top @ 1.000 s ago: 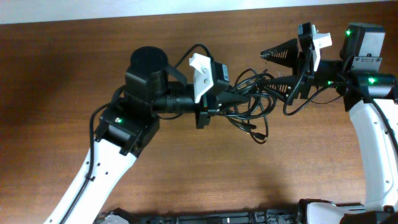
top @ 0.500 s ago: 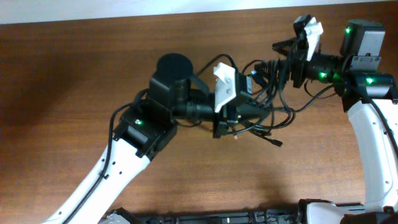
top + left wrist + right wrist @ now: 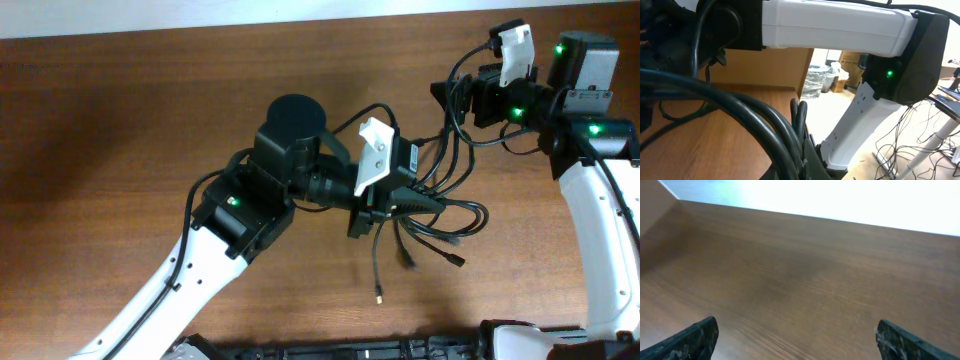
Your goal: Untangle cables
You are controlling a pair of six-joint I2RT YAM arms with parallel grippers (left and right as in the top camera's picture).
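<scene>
Closest to my left wrist, the cables [image 3: 757, 120] are filling the view as thick black strands, sweeping down from the left and bunching together where my left gripper [image 3: 807, 152] is pinching them tight. From above, that left gripper [image 3: 418, 202] is reaching out over the middle of the table [image 3: 120, 120], clamped on the bundle. The cables [image 3: 452, 222] are looping out to its right and drooping below it. One loose end [image 3: 378, 297] with a pale tip is hanging underneath, and another plug [image 3: 455, 262] is hanging a little further right. A few strands are climbing from the bundle toward my right gripper [image 3: 443, 95]; I cannot tell whether they are touching it.

Past the bundle, my left wrist is looking at my right arm [image 3: 840, 25], white with a green light [image 3: 889, 74] glowing on its dark joint. Beyond the table edge, cardboard boxes [image 3: 850, 62] are sitting in the background.

Over the back right part of the table, my right gripper [image 3: 797, 335] is standing as wide as it goes. Its two dark fingers [image 3: 697, 337] are showing only in the bottom corners of its own view, with bare brown table [image 3: 805, 270] stretching away between them.
</scene>
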